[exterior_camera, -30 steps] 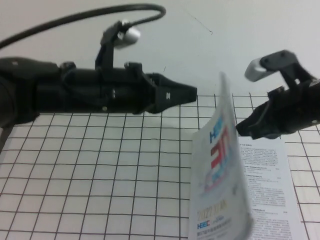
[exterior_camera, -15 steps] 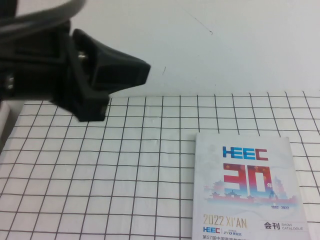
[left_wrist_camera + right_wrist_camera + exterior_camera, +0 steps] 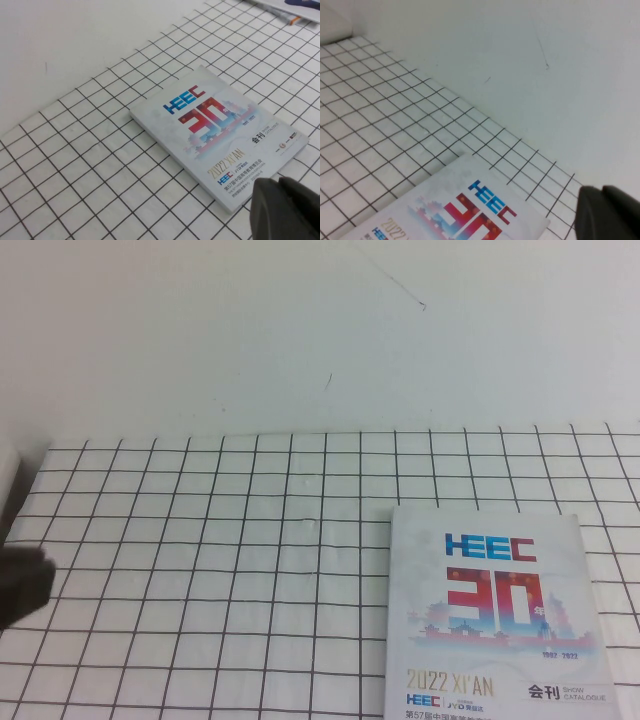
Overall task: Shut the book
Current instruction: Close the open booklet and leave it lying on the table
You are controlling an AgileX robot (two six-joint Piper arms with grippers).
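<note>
The book [image 3: 495,615] lies shut and flat on the gridded mat [image 3: 200,540] at the front right, its white HEEC "30" cover facing up. The book [image 3: 215,135] also shows in the left wrist view, where my left gripper [image 3: 278,182] hovers shut just off its lower corner, touching nothing. In the right wrist view my right gripper [image 3: 601,190] hangs shut and empty over the mat beyond the book's [image 3: 460,210] far corner. The high view shows only a dark piece of the left arm [image 3: 20,590] at the left edge.
A white wall [image 3: 300,330] with faint scratch marks rises right behind the mat. Another printed sheet or booklet [image 3: 295,9] lies at the mat's edge in the left wrist view.
The cover, standing upright between both grippers a second ago, has dropped flat and the book is shut. Both arms have pulled back out of the high view, the left one toward the left.
</note>
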